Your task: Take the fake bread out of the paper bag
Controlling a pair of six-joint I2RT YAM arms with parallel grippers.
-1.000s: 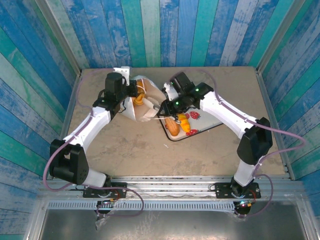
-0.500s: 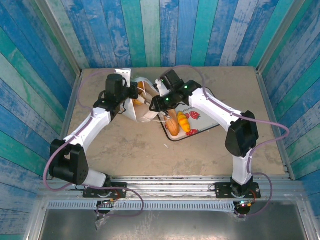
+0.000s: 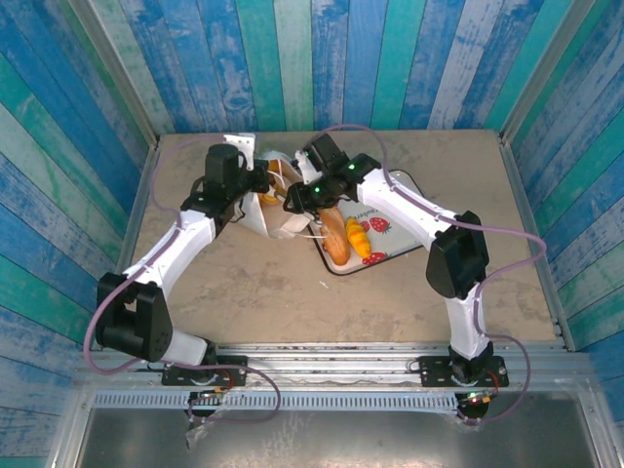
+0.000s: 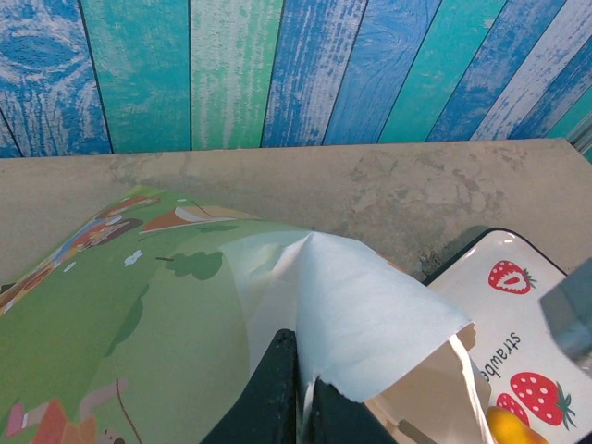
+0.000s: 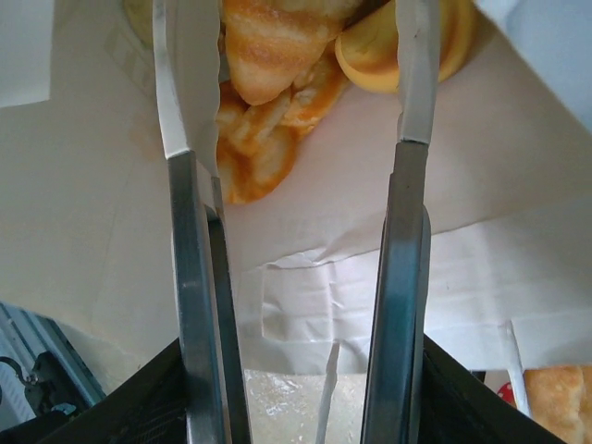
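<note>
- The fake bread [image 5: 268,42] lay deep inside the paper bag [image 3: 285,222]: golden ridged croissants heaped together, with a rounder yellow piece [image 5: 370,55] just beside them on the right.
- More of it was already out. A tan loaf [image 3: 334,239] and an orange croissant [image 3: 358,238] lay side by side on the white strawberry-print tray [image 3: 398,244].
- The paper bag lay tipped on the counter [image 3: 292,292], its mouth facing the tray and touching the tray's left edge. The printed side, green with small figures [image 4: 139,314], faced up in the left wrist view.
- The right claw [image 5: 287,55] was reaching into the bag's mouth with its jaws spread apart. The croissants were just beyond and between the tips, and nothing was clamped.
- The left claw [image 4: 298,393] was closed, pinching the bag's white upper rim [image 4: 361,324] between its black fingers and holding the mouth lifted.
- In the overhead view the two claws met over the bag, the left claw [image 3: 255,181] at its far-left rim and the right claw [image 3: 292,203] at its opening.
- Blue and teal painted planks [image 3: 312,58] walled in the counter.
</note>
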